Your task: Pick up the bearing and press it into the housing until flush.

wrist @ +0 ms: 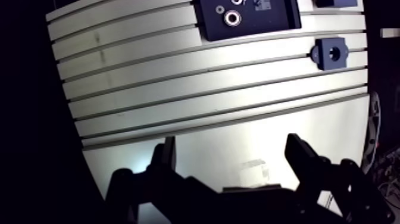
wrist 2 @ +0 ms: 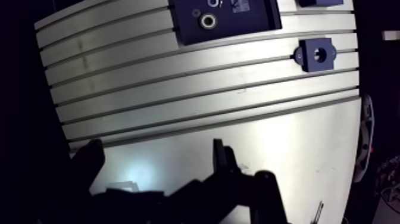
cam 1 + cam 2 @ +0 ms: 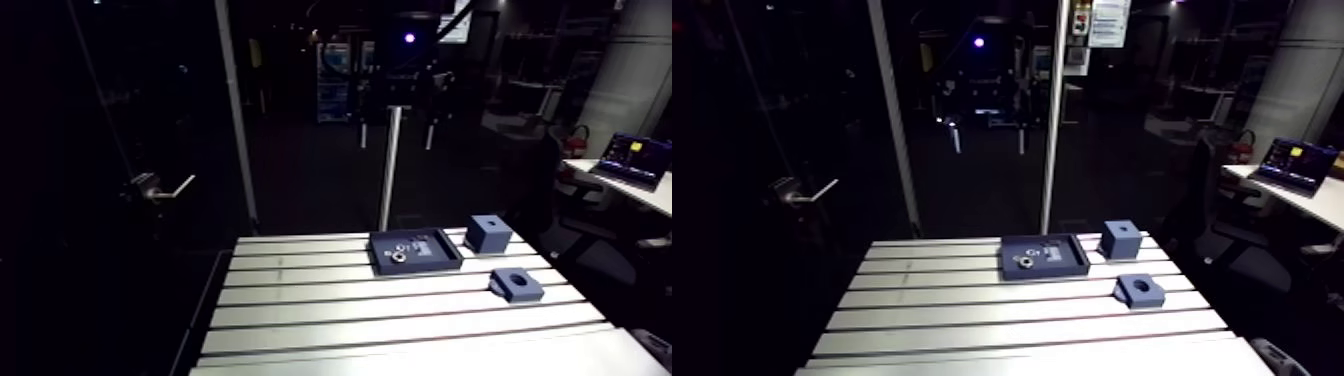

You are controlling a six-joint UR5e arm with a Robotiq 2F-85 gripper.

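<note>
The hand [image 1: 231, 143] hangs over the near part of the slotted counter [image 3: 400, 320]. Its two dark fingers [image 1: 163, 158] are spread wide, with only bare metal showing between them. Farther out, close to the counter's right edge, the housing [image 3: 516, 284] lies flat, a low blue block with a round bore facing up. Beyond it, along the far edge and near its middle, sits a dark, shallow tray [image 3: 420, 266]. The bearing [image 3: 398, 256], a bright metal ring, lies flat inside the tray in its near-left part, with a few smaller pieces beside it that are too small to make out. Just right of the tray, near the far right corner, stands a taller blue cube [image 3: 488, 233] with a hole in its top.
</note>
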